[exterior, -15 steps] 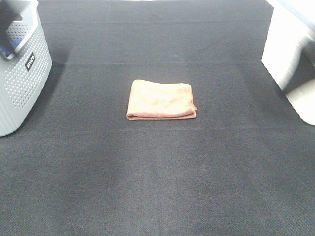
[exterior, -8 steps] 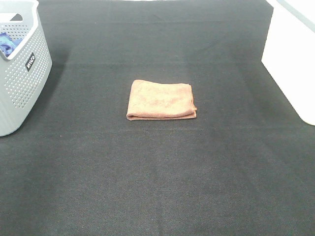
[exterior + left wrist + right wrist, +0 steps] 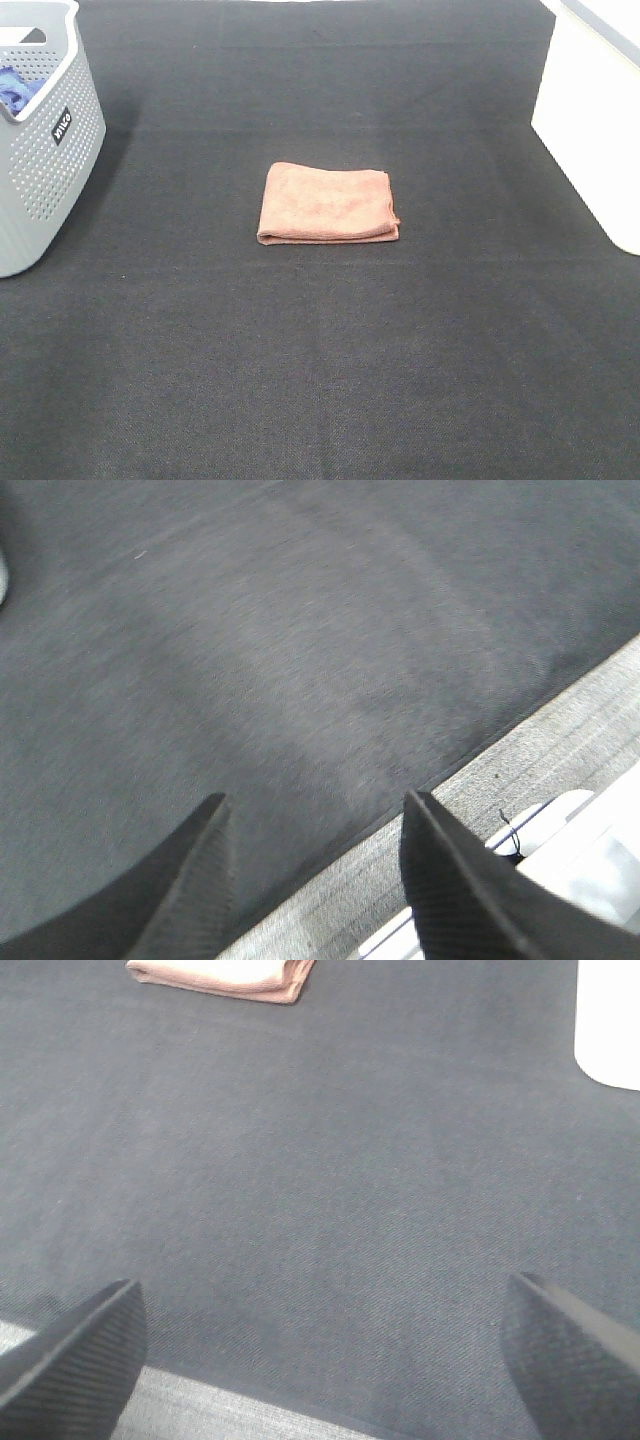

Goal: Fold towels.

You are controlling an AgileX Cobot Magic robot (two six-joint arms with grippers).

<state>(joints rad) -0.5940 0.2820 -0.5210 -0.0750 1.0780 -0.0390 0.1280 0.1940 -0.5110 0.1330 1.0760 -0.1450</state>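
A terracotta towel (image 3: 327, 204) lies folded into a small rectangle on the black mat (image 3: 320, 360), near the table's middle. Its folded edge also shows in the right wrist view (image 3: 225, 974), far from the fingers. Neither arm appears in the exterior high view. My left gripper (image 3: 315, 800) is open over bare mat beside the mat's edge, with nothing between its fingers. My right gripper (image 3: 322, 1282) stands wide open over bare mat, well short of the towel, and holds nothing.
A grey perforated basket (image 3: 45, 160) with blue fabric (image 3: 14, 88) inside stands at the far left. A white box (image 3: 590, 120) sits at the right edge. Beyond the mat's edge the left wrist view shows a grey tabletop strip (image 3: 560, 750).
A dark arm shape over the basket and a grey shadow on the white box, seen one second ago, have left the exterior view. The towel has not moved.
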